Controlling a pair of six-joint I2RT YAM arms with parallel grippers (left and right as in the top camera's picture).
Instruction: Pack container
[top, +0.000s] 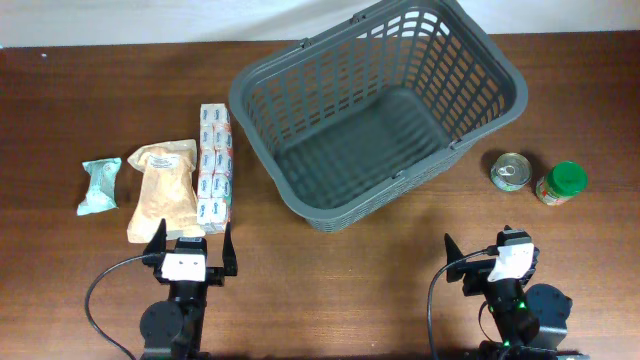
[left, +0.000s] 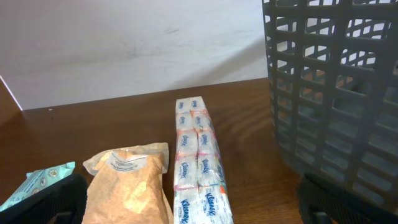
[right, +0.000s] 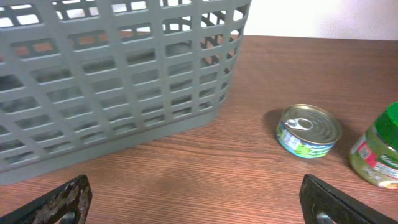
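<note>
Fingers, left: spread wide with nothing between them; the left gripper (top: 194, 240) is held raised at the near edge of the surface (top: 80, 100), just short of the goods laid out ahead of it.
Fingers, right: likewise spread and empty; the right gripper (top: 488, 250) is stationed at the near edge, well apart from the two items on its side.
Container: the container (top: 300, 90), a large grey lattice basket, is set upright and at an angle in the far middle of the surface; no goods are seen inside it.
Left-hand goods: a long tissue pack (top: 215, 165) is laid just beside the container's left wall, a paper pouch (top: 162, 190) is placed alongside it, and a teal packet (top: 100, 186), possibly wipes though its print cannot be read, is set further left.
Right-hand goods: a tin can (top: 511, 170) and a green-lidded jar (top: 561, 183) are stood close together to the right of the container.
Step in hand: packing is judged not yet begun; a first pick is being lined up.
Next move: one arm would need to be reached forward, lowered over its nearest item, closed on it, then lifted clear of the tall rim before release.
</note>
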